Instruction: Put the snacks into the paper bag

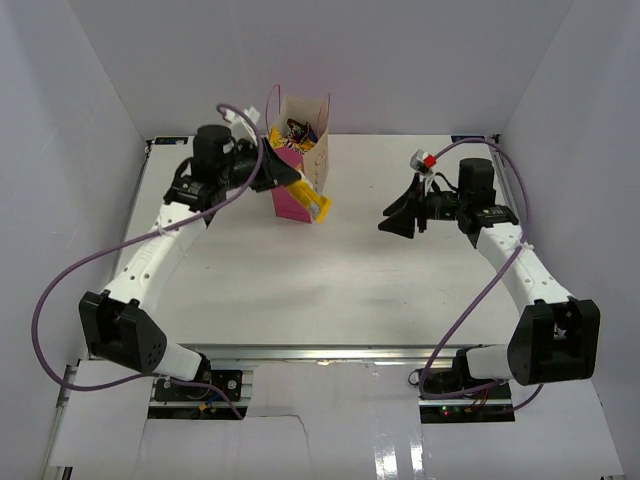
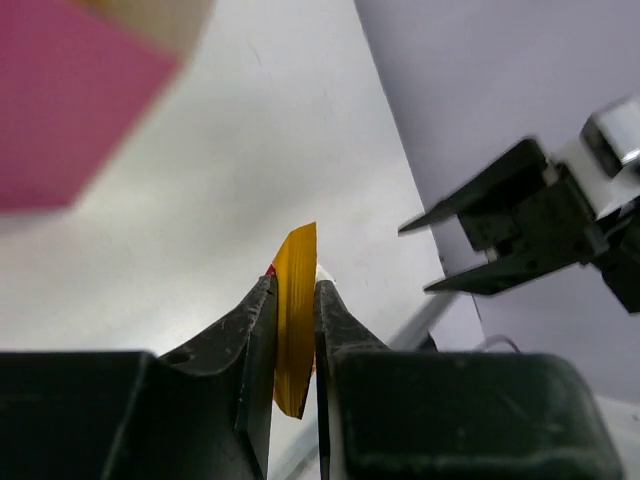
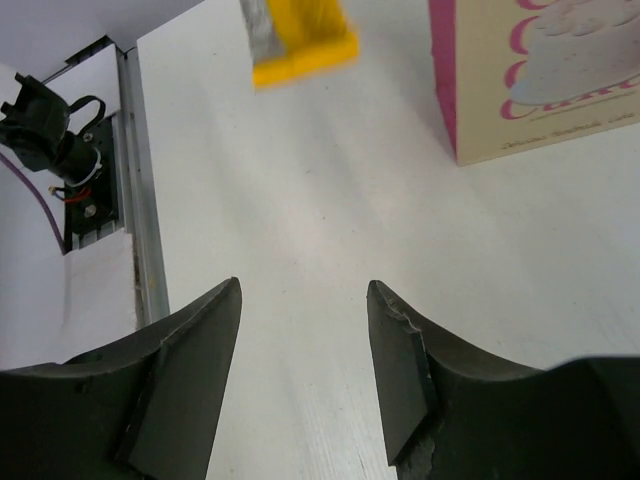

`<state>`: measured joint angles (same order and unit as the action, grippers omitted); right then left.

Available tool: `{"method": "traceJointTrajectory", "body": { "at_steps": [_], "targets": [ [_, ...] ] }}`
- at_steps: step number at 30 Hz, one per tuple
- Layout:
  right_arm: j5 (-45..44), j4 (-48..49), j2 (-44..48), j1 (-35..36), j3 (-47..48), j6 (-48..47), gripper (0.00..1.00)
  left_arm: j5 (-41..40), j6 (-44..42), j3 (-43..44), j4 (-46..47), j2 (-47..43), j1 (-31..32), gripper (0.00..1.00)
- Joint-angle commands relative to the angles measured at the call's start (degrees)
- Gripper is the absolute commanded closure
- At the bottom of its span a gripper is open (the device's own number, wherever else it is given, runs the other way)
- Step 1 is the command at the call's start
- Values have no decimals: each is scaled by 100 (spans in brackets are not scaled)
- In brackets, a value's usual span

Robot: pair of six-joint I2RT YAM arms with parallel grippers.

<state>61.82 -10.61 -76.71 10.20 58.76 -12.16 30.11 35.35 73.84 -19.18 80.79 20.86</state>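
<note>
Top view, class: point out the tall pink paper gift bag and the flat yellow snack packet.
tall pink paper gift bag [image 1: 285, 205], top view, on its pink lower face.
flat yellow snack packet [image 1: 316, 205], top view, on its free end.

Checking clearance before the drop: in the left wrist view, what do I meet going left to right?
paper bag → yellow pack, pinched in the left gripper → right gripper, open

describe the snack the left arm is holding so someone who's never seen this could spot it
Find the tall pink paper bag at the far middle of the table. The left gripper is right beside it, pinching a flat yellow pack. It's the only snack outside the bag; the other snacks show only through its open top.
</note>
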Motion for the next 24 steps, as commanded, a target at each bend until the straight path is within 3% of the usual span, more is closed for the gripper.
{"method": "traceJointTrajectory", "body": {
  "at_steps": [1, 7, 10, 16, 24],
  "targets": [
    [330, -46, 121, -359, 206, 12, 41, -338, -687, 1489, -402, 163, -310, 100],
    [357, -178, 279, -597, -145, -146, 41, -891, -969, 4018, -604, 1350, -460, 100],
    [339, -187, 411, -676, -374, -181, 41, -1383, -1065, 4855, -526, 1930, -460, 100],
    [383, -196, 587, -826, -620, -164, 41, -2070, -1092, 5474, -43, 2782, -460, 100],
    [348, -196, 675, -923, -699, -164, 41, -1965, -995, 5545, 213, 3276, -311, 100]
  ]
}}
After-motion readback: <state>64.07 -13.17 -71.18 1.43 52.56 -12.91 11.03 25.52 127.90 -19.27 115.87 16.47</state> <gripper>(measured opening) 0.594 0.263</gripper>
